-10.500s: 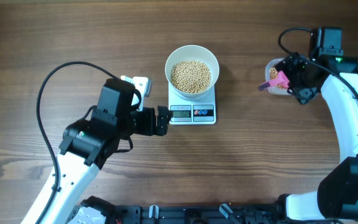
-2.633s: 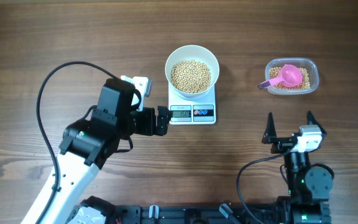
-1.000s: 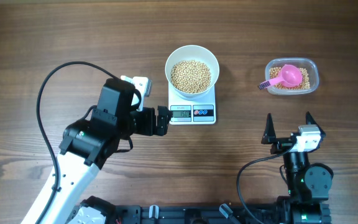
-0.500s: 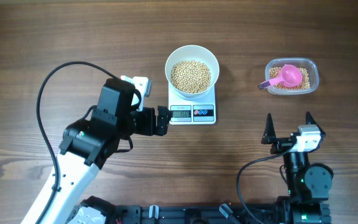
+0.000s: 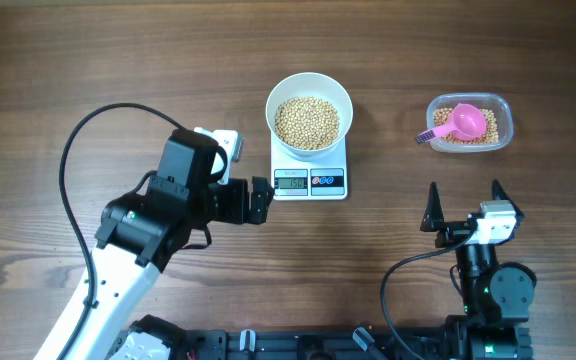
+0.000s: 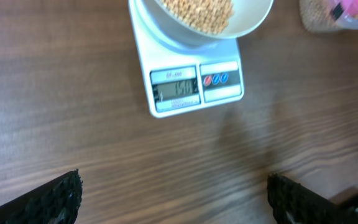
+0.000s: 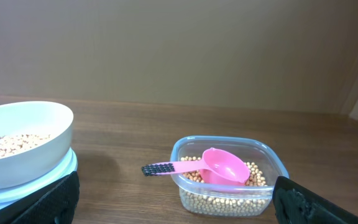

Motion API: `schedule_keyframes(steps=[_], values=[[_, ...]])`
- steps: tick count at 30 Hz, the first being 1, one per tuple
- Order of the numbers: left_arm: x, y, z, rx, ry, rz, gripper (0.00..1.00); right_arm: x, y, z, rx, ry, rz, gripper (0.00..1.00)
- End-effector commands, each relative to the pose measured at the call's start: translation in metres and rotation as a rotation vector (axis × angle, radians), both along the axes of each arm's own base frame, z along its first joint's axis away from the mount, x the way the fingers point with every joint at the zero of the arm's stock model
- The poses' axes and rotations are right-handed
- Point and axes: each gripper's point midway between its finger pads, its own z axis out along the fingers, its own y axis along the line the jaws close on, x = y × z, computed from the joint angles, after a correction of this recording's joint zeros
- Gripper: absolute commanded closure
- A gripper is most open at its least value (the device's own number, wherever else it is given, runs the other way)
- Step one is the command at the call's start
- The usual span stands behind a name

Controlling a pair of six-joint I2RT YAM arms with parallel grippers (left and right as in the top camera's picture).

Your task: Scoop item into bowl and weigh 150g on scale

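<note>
One white bowl (image 5: 309, 88) of beans (image 5: 306, 121), one scale (image 5: 309, 182), one clear tub (image 5: 503, 122), one pink scoop (image 5: 464, 123).
You see the bowl sitting on the scale, and the display (image 6: 176, 90) appears to read 150. More beans lie in the tub, well to the right, where the scoop rests with its handle over the rim. Your left gripper (image 5: 261, 200) hangs just left of the scale, jaws spread wide, touching nothing. Your right gripper (image 5: 465, 195) is equally wide and empty, apart from the tub.
</note>
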Motion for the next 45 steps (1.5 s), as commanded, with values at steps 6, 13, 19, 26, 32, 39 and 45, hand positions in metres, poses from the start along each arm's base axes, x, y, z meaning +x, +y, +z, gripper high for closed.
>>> schedule_keyframes(steps=[6, 13, 19, 26, 32, 39, 45], values=[[-0.039, 0.014, 0.022, -0.014, -0.022, -0.019, 0.0, -0.001, 0.003, 0.003, 0.008, -0.015, 0.017, 0.0], [-0.06, 0.026, 0.052, 0.06, -0.272, -0.213, 0.0, -0.001, 0.003, 0.003, 0.008, -0.015, 0.017, 0.0], [-0.051, 0.042, 0.058, 0.04, -0.413, -0.134, 0.0, -0.001, 0.003, 0.003, 0.008, -0.015, 0.017, 0.01], [-0.047, 0.059, 0.058, 0.023, -0.553, -0.041, 0.0, -0.001, 0.003, 0.003, 0.008, -0.015, 0.017, 0.0], [-0.04, 0.083, 0.039, 0.044, -0.623, 0.074, 0.0, -0.001, 0.003, 0.003, 0.008, -0.015, 0.017, 0.0], [-0.034, 0.099, 0.044, 0.057, -0.716, 0.152, 0.0, -0.001, 0.003, 0.003, 0.008, -0.015, 0.018, 0.0], [-0.033, 0.11, 0.046, 0.076, -0.728, 0.204, 0.0, -0.001, 0.003, 0.003, 0.008, -0.015, 0.017, 0.0]])
